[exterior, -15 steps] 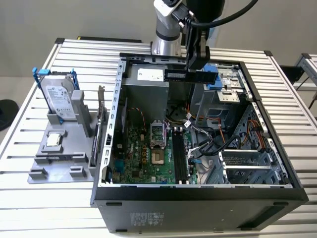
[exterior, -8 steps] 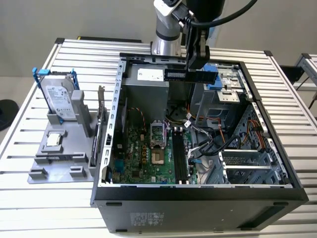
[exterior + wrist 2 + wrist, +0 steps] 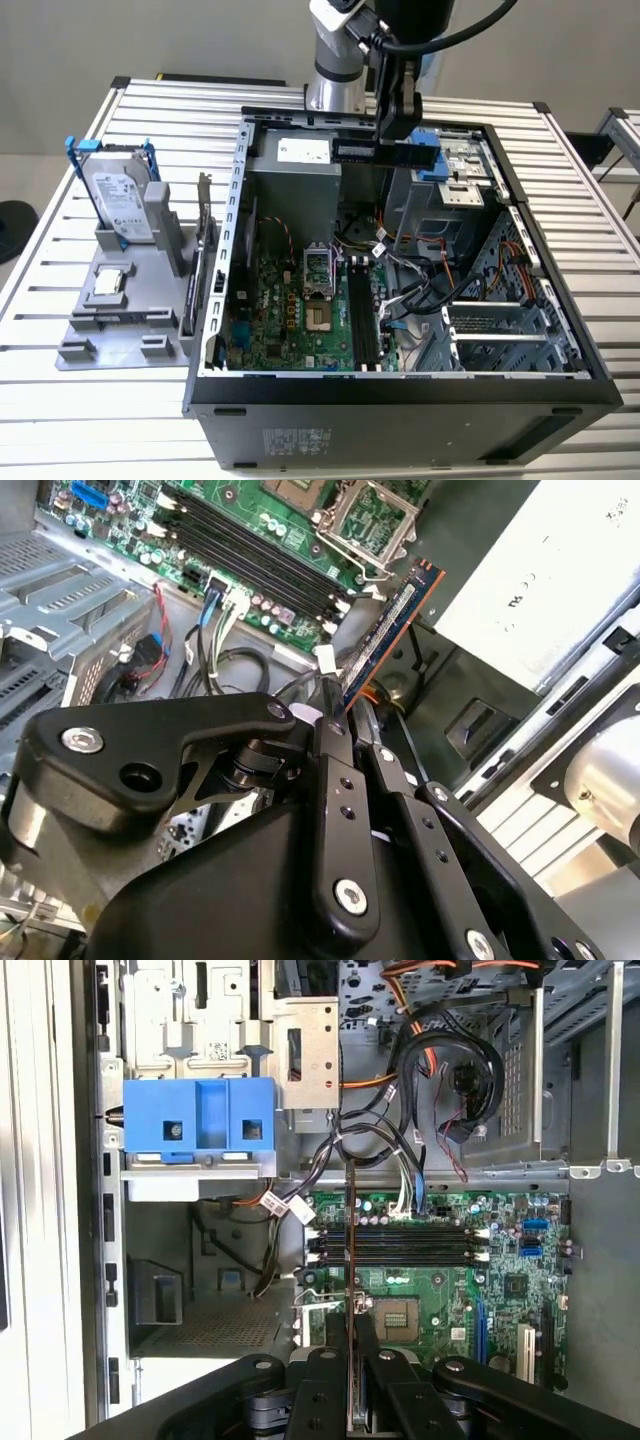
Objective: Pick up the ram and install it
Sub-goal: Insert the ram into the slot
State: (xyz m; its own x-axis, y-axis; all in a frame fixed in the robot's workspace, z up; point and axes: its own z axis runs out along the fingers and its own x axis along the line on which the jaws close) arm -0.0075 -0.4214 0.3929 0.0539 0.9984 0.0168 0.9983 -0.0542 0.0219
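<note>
Black end effector (image 3: 398,125) fingers are clamped on one end of the ram (image 3: 392,628), holding the bluish stick in the air over the open computer case (image 3: 230,250). In the first wrist view it appears edge-on, lying crosswise to the green motherboard's (image 3: 440,1290) memory slots (image 3: 400,1243) below.

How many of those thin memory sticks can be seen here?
1: the ram, clamped in the claw over the open computer case. Others may be hidden among the parts on the grey stand.
</note>
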